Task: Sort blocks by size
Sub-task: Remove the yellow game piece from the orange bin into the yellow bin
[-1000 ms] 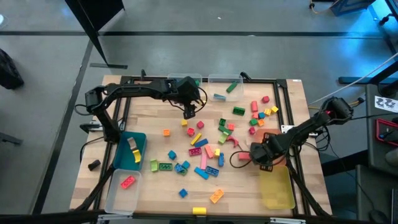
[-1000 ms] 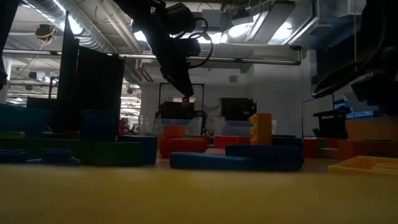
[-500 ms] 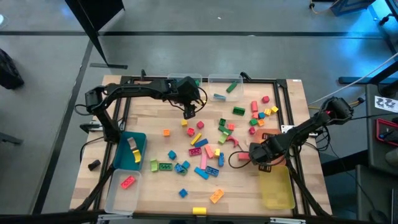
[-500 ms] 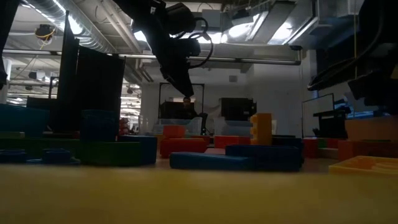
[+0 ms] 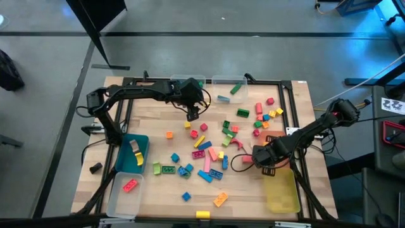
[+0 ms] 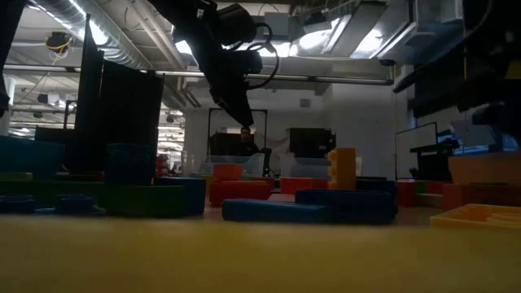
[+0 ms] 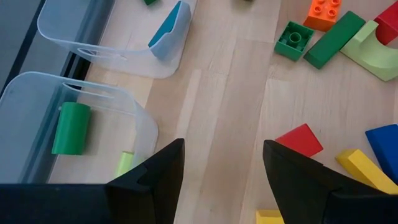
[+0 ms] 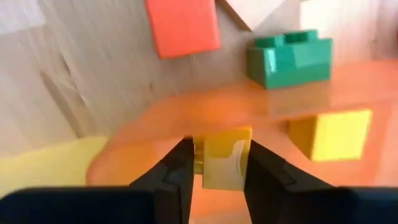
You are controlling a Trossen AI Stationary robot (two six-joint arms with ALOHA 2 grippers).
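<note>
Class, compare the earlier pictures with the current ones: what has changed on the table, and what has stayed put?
The right gripper, over the orange bin, has closed on a small yellow block, with barely any shift of the arm. The left gripper stays open above the table's far side, and the scattered blocks lie unmoved.

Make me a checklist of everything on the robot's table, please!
Surface: wooden table, bare at the near left.
Job's things: many coloured blocks scattered mid-table; a few already lie in bins.
Clutter: blue bin and clear bin on the left, two clear bins at the far edge, yellow bin and an orange one at the right.
Grippers: left pincer open, hanging above the table near the far bins. Right pincer shut on a yellow block by the orange bin.
Cables: black cable looping by the right pincer.
Surroundings: grey floor; lit room behind the table.
</note>
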